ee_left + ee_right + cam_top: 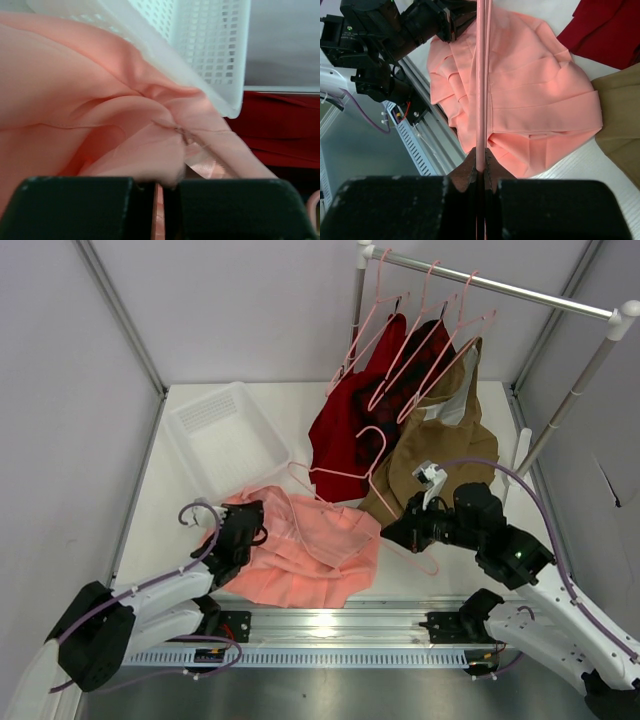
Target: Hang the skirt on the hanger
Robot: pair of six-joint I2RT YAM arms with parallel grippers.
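The salmon-pink skirt (310, 552) lies crumpled on the table near the front edge. The pale-pink hanger (338, 473) lies slanted across it, hook toward the hanging clothes. My left gripper (245, 527) is at the skirt's left edge, shut on a fold of the skirt (100, 100); the pinched cloth shows between its jaws (159, 187). My right gripper (397, 533) is at the skirt's right edge, shut on a thin bar of the hanger (481, 75), which runs straight away from the jaws (481, 167) over the skirt (535, 85).
A white mesh basket (220, 435) sits at the back left, its corner right by the left gripper (200, 45). A silver rail (500, 285) at the back right carries several hangers, a dark red garment (350, 420) and a tan-brown garment (430, 455).
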